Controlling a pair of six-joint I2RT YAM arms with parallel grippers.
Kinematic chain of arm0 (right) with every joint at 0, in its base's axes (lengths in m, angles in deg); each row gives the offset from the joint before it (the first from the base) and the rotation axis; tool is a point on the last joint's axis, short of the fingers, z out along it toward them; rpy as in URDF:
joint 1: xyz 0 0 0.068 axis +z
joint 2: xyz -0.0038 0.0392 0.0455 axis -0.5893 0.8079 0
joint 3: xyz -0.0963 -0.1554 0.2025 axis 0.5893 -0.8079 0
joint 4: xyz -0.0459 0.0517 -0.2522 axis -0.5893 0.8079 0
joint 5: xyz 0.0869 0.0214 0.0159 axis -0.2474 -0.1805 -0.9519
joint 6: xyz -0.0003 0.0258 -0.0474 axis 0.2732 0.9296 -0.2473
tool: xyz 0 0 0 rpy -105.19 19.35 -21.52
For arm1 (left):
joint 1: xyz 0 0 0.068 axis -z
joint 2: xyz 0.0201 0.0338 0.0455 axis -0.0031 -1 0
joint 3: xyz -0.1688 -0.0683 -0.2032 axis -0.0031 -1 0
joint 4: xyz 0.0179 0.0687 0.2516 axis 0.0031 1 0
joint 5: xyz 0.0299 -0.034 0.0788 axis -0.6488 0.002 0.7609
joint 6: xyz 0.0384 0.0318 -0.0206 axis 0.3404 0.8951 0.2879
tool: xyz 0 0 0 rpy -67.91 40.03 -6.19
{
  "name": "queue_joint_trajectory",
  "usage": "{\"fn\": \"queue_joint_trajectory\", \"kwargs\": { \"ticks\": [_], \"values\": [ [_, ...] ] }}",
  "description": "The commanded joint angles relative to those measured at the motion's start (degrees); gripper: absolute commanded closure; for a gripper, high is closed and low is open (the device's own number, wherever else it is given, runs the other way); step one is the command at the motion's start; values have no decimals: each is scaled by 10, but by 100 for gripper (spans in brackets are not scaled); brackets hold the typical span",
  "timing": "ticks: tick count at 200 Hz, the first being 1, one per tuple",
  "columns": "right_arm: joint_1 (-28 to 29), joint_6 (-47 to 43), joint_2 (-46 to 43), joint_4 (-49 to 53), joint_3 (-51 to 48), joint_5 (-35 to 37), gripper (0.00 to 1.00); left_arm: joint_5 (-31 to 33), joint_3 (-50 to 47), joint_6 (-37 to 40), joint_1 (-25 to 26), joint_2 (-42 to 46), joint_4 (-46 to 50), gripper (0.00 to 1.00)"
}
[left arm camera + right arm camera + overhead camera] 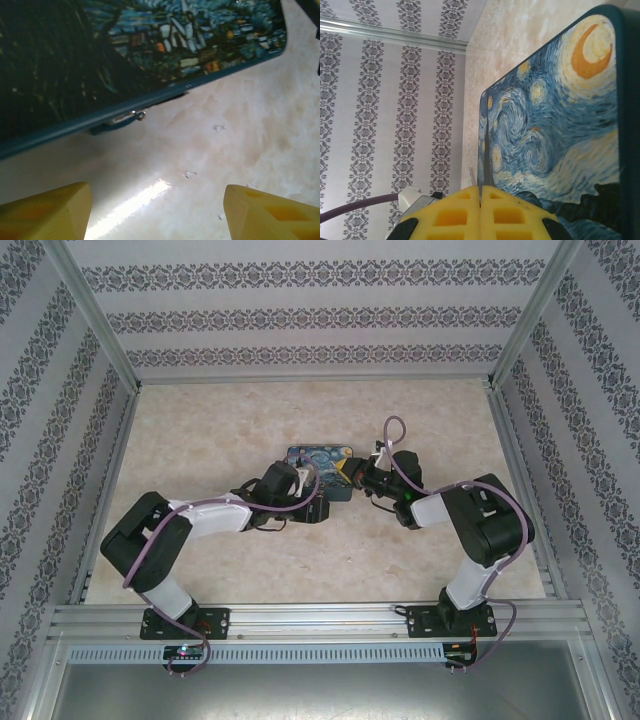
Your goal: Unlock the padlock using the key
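The padlock (114, 123), a tiny teal body with a thin silvery shackle, lies on the table tucked against the near edge of the Starry Night tin (150, 45). My left gripper (157, 215) is open, its yellow fingers (45, 212) spread wide over bare table just short of the padlock. My right gripper (481, 189) is shut, and a thin dark strip that looks like the key (484, 160) seen edge-on sticks out between its pads, over the tin (555, 130). From above, the left gripper (305, 492) and right gripper (347, 470) meet at the tin (318, 454).
The pale marble-patterned tabletop (220, 430) is walled by patterned panels (300, 310) on three sides. A metal rail (320, 620) carrying the arm bases runs along the near edge. Purple cables (395, 440) loop over both arms.
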Motion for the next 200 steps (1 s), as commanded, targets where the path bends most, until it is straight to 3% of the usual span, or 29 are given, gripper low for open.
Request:
{"fn": "queue_joint_trajectory", "kwargs": {
  "ticks": [1,115,200],
  "values": [
    [-4,-10,16,-14,20,2,100,28,16,37,7,-17,-54,32],
    [-9,1,49,-16,39,3,100,96,-2,98,8,-72,-165,41],
    [-8,-2,54,-13,34,14,100,23,-13,8,8,-101,-272,41]
  ]
}}
